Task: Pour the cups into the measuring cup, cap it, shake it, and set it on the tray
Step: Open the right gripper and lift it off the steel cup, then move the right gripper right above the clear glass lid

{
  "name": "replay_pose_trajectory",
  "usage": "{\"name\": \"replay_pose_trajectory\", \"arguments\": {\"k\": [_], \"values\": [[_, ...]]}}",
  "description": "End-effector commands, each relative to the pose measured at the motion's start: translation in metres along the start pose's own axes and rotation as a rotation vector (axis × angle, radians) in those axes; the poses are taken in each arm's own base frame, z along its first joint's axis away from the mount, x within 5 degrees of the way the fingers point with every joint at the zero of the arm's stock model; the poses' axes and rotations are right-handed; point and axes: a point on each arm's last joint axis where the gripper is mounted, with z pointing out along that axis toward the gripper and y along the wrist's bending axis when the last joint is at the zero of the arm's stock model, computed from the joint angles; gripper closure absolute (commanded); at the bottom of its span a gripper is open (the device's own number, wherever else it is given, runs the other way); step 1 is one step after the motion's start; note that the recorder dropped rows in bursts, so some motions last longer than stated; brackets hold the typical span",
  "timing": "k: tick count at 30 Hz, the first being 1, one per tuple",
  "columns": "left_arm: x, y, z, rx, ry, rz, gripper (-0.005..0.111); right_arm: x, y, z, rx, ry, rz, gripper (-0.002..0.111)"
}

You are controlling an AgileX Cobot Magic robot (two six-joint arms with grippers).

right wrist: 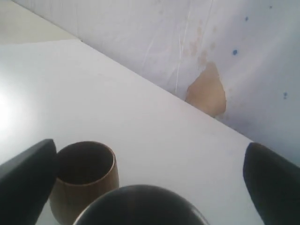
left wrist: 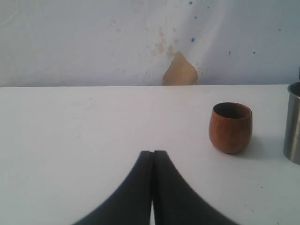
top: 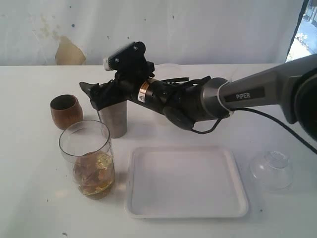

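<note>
Exterior view: the right gripper (top: 99,96) sits at the rim of the steel tumbler (top: 114,121), jaws spread. The wooden cup (top: 66,111) stands just beside the tumbler. The measuring cup (top: 89,158), with brownish contents, stands near the tumbler. The tray (top: 185,181) lies on the tumbler's far side from the wooden cup.

Left wrist view: the left gripper (left wrist: 152,187) is pressed together and empty, well apart from the tumbler.

Right wrist view: the jaws stand wide apart, with the tumbler rim between them and untouched.
</note>
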Motion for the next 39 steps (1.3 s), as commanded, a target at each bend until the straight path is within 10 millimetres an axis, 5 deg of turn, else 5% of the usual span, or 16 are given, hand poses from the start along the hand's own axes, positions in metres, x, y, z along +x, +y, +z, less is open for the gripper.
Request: {"name": "replay_pose_trajectory", "arguments": {"k": [1, 14, 20, 24, 34, 39], "values": [[0.000, 0.000, 0.000, 0.005, -0.014, 0.005, 0.107, -0.024, -0.005, -0.006, 0.012, -0.049, -0.009, 0.003], [0.000, 0.000, 0.000, 0.005, -0.014, 0.005, 0.107, -0.138, -0.007, -0.056, 0.073, -0.187, -0.034, 0.003], [0.000, 0.000, 0.000, 0.005, -0.014, 0.005, 0.107, -0.172, -0.009, -0.086, 0.136, -0.127, 0.028, 0.005], [0.000, 0.000, 0.000, 0.005, -0.014, 0.005, 0.107, -0.180, -0.012, -0.102, 0.197, -0.022, 0.034, 0.017], [0.000, 0.000, 0.000, 0.005, -0.014, 0.005, 0.107, -0.176, -0.022, -0.160, 0.425, 0.467, 0.066, 0.080], [0.000, 0.000, 0.000, 0.005, -0.014, 0.005, 0.107, -0.150, -0.028, -0.206, 0.652, 0.971, 0.107, 0.083]]}}
